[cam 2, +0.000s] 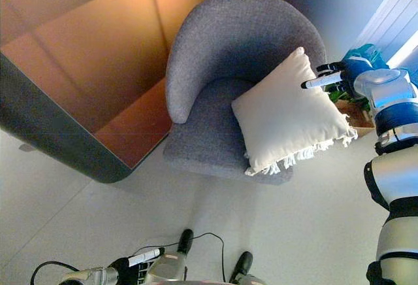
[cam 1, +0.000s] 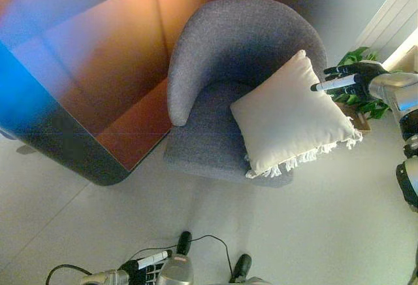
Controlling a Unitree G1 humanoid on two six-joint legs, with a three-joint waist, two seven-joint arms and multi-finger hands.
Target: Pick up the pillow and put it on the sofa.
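Cream fringed pillow (cam 1: 291, 116) sits propped on the grey armchair (cam 1: 225, 56), leaning against its right arm with the tassels hanging over the seat edge. Right hand (cam 1: 349, 79) hovers just beside the pillow's upper right edge, fingers straight and apart, holding nothing. Left hand (cam 1: 147, 264) is well above the floor, close to the body, fingers relaxed.

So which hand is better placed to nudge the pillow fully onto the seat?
The right hand. Its straight fingers are above the pillow at its upper right edge, where it leans on the grey armchair with its fringe overhanging. The left hand is close to the body, far from the chair.
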